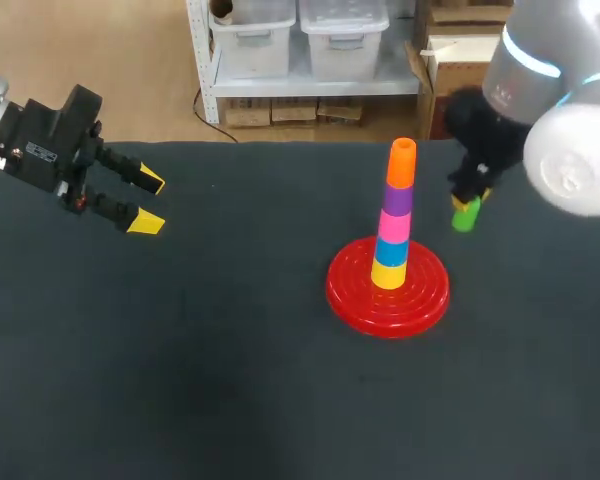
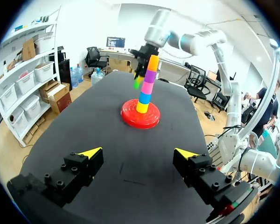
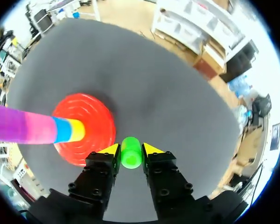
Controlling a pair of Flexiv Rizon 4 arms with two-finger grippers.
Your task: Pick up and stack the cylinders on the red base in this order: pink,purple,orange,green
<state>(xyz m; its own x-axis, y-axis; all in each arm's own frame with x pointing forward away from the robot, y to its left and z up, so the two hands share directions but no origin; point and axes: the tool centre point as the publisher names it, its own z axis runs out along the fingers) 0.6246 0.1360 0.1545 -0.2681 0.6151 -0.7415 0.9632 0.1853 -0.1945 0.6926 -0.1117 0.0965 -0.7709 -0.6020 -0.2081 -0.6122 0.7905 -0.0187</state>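
Right wrist view, right gripper point(image 3: 130, 149) pinching green cylinder point(image 3: 130, 157), long axis upright along fingers point(image 3: 105, 162), left gripper point(image 2: 137, 152) spread.

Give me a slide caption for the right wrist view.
Right gripper shut on the green cylinder, beside the red base and its stack.

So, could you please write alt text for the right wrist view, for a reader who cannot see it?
The right gripper is shut on a green cylinder, gripped from both sides over the dark table. Beside it sits the red base, carrying a stack of yellow, blue, pink and purple cylinders.
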